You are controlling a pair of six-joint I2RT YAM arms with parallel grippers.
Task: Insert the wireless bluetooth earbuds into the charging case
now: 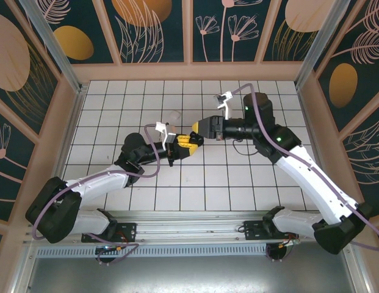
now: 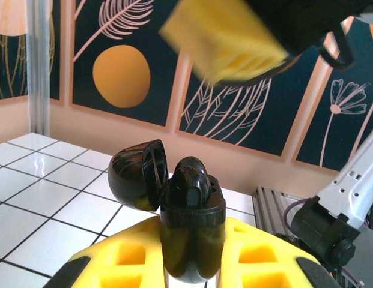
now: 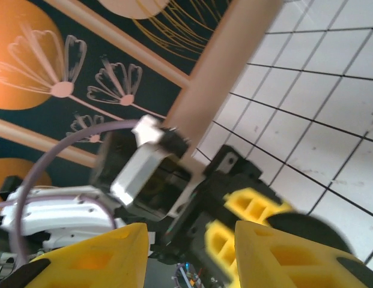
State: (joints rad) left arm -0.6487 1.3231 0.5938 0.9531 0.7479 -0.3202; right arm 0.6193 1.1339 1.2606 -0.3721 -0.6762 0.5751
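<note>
left gripper (image 1: 185, 142) clamped on the lower body of the case (image 2: 192, 231), held up off the bench (image 1: 238, 183), lid (image 2: 138, 180) flipped open. A black earbud (image 2: 191, 180) looks seated in the case mouth; can't tell if it's fully home. right gripper (image 1: 201, 128) has its fingers apart with nothing between them, just beside the case. Buds should be light, glossy and rounded, so slippery: pinch across the body sides, low force. Case is stiff; the hinge is the weak spot.
</note>
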